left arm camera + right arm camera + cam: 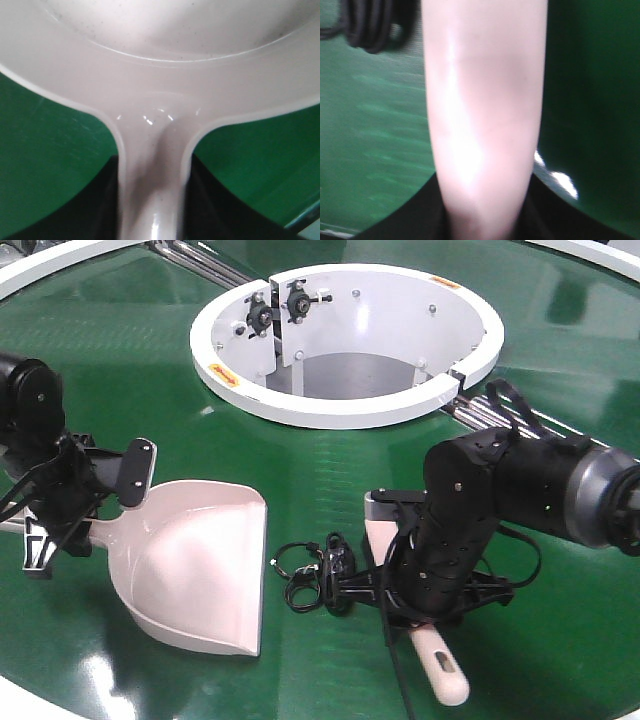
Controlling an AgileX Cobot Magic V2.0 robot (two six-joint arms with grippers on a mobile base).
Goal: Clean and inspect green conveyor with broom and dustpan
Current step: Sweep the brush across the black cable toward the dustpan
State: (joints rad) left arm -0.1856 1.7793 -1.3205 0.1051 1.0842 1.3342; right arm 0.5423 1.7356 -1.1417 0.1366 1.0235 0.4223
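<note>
The green conveyor [150,370] fills the front view. On it lies the pale pinkish dustpan [195,570], its wide mouth facing right. My left gripper [82,508] is shut on the dustpan's handle [152,190], with black fingers [95,210] against both sides. The right gripper [420,605] is shut on the beige broom [445,668], whose slotted handle end sticks out toward the front edge. The broom's body [485,100] fills the right wrist view; its bristles are hidden under the arm.
A tangle of black cords and rings [315,572] lies on the belt between the dustpan's mouth and the broom, and shows as a black coil [370,25]. The white ring hub [345,405] stands behind, with steel rollers [470,410] beside it.
</note>
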